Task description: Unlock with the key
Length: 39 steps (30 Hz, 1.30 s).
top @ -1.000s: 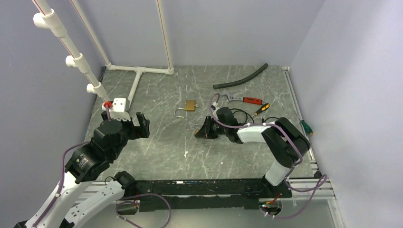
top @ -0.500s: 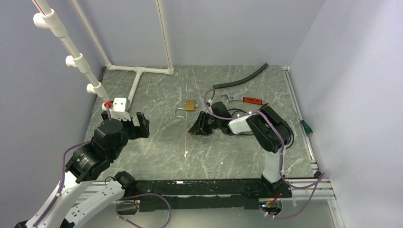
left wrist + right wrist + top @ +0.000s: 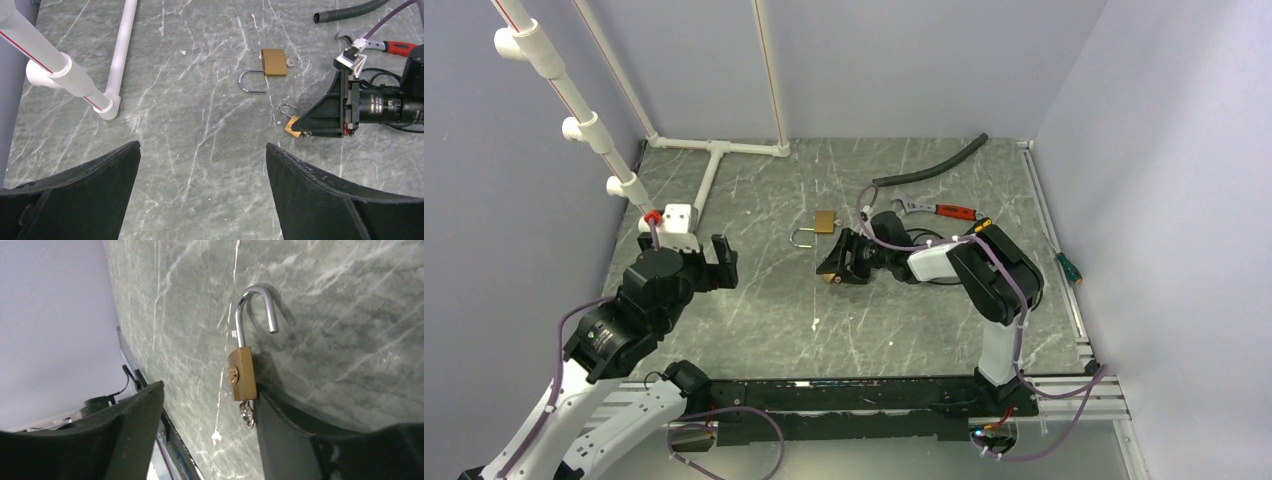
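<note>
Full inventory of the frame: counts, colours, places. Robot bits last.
larger padlock: 1, brass, silver shackle, mid-table
smaller padlock: 1, brass, shackle open, against one right-hand finger
keys: 2, small, one in each padlock
hose: 1, black, at the back, right of centre
wrench: 1, red handle, beyond right arm
screwdrivers: 2, yellow-black by the wrench, green at right edge
pipes: white, far left
table: grey marble
left wrist camera: white, red plug
left hand: open, holding nothing
right hand: open
</note>
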### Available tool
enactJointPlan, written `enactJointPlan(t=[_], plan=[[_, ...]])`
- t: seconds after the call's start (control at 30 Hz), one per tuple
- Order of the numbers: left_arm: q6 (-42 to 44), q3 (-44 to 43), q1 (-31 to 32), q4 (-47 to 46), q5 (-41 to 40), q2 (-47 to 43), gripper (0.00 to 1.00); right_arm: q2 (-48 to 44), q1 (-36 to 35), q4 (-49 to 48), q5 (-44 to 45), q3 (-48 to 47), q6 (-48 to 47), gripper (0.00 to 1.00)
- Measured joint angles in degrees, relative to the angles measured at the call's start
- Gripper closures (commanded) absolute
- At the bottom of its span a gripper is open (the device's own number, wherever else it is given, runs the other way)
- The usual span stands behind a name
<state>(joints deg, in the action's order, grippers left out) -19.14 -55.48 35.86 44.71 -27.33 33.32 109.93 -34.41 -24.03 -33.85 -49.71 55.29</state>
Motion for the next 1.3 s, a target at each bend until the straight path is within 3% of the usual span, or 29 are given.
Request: enactJointPlan(t=[0.07,0.17,0.2,0.57,0.83,1.1,1.3], plan=[[0.0,0.0,-0.22,-0.26,0.35,0.39,0.01,-1.38,0.0,0.7,0.48,0.61,-0.87,0.24],[-0.04,0.0,-0.46,-0.46,0.7,1.36,0.01,-5.03,0.0,3.65,2.12,2.36,-3.13,0.02],[-0.09,0.0,-0.66,-0.48,0.81,1.84,0.01,-6.45,0.0,5.07,2.84,2.91,-4.02,0.01],[-0.66,-0.02,-5.25,-0.28,5.2,9.7,0.01,-26.77,0.07,21.16,15.74,3.85,-17.22,0.0],[-0.22,1.27,-6.38,-3.1,5.99,8.83,0.0,-41.46,0.11,26.05,22.8,5.14,-26.75,0.0],[0.26,3.72,-7.04,-5.11,5.03,8.9,0.01,-59.87,0.09,18.71,28.94,20.11,-28.92,0.0],[0.66,3.76,-7.28,-6.19,4.04,8.87,0.01,-62.12,0.09,14.67,34.12,22.25,-28.7,0.0]])
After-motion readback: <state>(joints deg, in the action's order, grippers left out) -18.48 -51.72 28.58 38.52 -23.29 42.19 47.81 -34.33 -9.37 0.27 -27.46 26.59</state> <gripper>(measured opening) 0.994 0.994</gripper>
